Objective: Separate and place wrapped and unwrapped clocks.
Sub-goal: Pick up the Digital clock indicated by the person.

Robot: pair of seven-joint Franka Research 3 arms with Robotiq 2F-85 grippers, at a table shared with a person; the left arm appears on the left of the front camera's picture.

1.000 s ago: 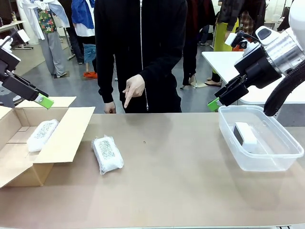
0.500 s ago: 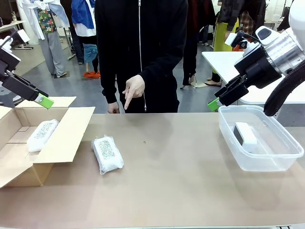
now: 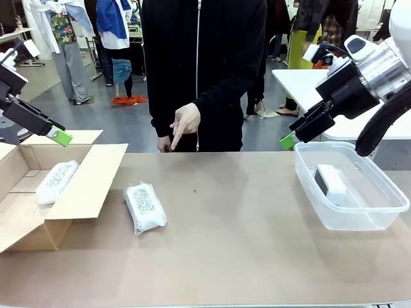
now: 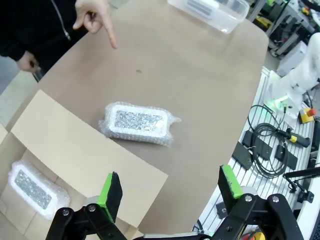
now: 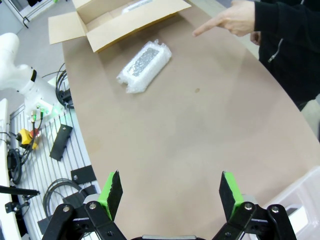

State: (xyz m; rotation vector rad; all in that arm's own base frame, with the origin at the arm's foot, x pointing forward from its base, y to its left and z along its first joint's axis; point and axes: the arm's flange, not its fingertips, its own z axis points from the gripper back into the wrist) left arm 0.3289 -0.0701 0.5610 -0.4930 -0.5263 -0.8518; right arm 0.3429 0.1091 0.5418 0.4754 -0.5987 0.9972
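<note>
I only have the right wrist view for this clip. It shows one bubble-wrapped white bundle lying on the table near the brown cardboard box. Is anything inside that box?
Observer: Yes, a second puffy white bubble-wrap bundle lies inside the open brown cardboard box.
Reviewer: And the clear tub at the corner of my frame?
Observer: The clear plastic tub holds the bare smooth white rectangular block.
Reviewer: What about the left gripper?
Observer: The left gripper is open and hovers over the box, holding nothing.
</note>
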